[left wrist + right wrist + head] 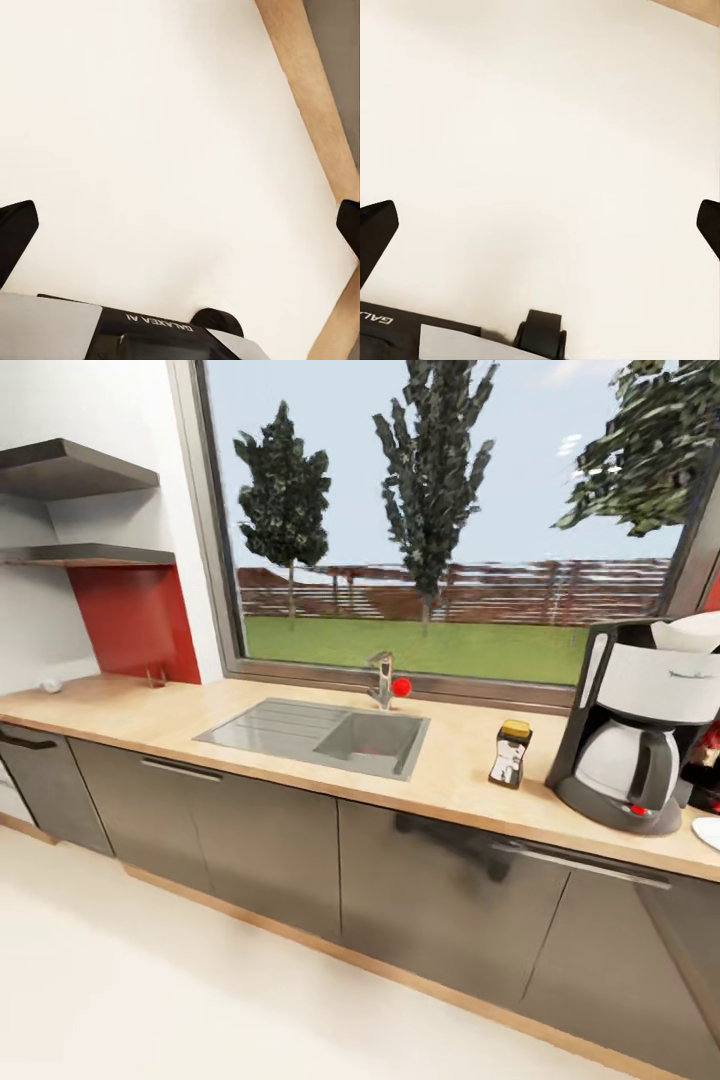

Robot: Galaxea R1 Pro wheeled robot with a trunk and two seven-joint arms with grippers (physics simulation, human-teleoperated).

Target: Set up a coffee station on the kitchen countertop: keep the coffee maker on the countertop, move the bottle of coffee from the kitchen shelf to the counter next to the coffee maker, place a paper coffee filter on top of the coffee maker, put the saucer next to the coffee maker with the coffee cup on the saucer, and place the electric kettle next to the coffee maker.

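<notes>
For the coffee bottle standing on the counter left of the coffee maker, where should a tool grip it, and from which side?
Probably around the dark body of the bottle of coffee, below its yellow lid. It stands upright and narrow on the countertop, so a level approach from the open front edge suits it. The coffee maker crowds its right side; the window blocks the back.

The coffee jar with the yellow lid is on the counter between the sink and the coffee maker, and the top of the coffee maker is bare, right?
Not quite. In the head view a white paper coffee filter already sits on the coffee maker. The coffee jar does stand between sink and machine.
</notes>
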